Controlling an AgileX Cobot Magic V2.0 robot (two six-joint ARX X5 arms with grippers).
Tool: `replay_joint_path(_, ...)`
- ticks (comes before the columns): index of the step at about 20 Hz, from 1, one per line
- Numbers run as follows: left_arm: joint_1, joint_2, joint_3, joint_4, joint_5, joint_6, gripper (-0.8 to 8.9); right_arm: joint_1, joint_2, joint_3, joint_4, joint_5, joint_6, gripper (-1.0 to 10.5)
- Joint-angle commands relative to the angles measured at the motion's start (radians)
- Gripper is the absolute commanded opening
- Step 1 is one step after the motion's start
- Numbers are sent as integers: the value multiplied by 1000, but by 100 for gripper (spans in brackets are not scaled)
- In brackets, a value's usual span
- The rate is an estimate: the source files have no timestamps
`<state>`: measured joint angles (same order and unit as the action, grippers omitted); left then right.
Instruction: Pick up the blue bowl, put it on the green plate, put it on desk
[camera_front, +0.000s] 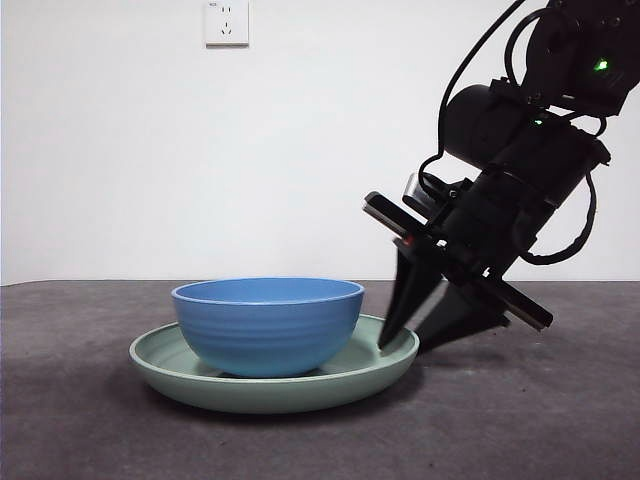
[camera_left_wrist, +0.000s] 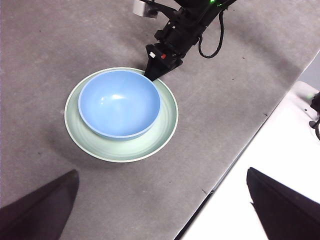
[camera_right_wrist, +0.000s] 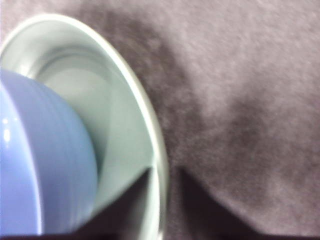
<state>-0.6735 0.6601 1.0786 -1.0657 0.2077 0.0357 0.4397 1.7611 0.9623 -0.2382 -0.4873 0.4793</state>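
Right pincer (camera_front: 415, 335) straddles the green plate's (camera_front: 160, 372) rim, and we see the blue bowl (camera_front: 268, 325) sitting in that plate on the bench (camera_front: 540, 420).

We find one right jaw inside the plate beside the bowl's wall and the other outside on the bench, the rim between them with a narrow gap; whether they touch it we cannot tell. Our left pincer (camera_left_wrist: 160, 212) hangs high above the bench, jaws spread wide and holding nothing, well apart from the plate. We also see a white wall socket (camera_front: 226, 22) behind.
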Motion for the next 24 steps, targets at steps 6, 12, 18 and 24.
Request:
replay_joint_path(6,-8,5,12,8,0,-25,625,-27,-90,42,-109,82,-60,381)
replay_joint_path(12,-8,5,12,4,0,-29,626,-48,-383,98,-349,235,-175,498)
replay_joint_path(18,-8,5,12,-51,0,-58,626,-37,-818,103,-630,234,-211,517)
replay_joint_path(24,-8,5,12,-114,0,-132,625,-33,-1196,103,-984,234,-341,517)
